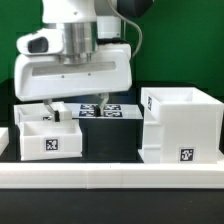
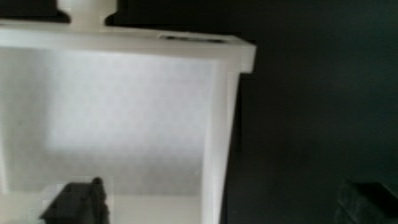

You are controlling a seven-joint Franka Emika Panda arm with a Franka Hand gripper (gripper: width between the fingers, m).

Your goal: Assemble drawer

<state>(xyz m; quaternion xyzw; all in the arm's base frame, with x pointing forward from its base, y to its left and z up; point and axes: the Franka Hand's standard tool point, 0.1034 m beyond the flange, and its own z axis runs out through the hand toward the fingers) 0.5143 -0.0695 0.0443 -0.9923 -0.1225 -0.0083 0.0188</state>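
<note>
A white robot arm's end effector [image 1: 78, 106] hangs opened wide, holding nothing, just above a small white tray [image 1: 45, 138] at the exterior view's left of the black tabletop [image 1: 115, 135], straddling one tray wall. The big hollow case [image 1: 180, 122] stands well apart, rightward. Both carry square black-and-white tags [image 1: 47, 146]; no readable writing.

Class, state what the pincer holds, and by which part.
Nothing is held. The pincer is open, its fingers set either side of one side wall of a small tray, not closed on it.
</note>
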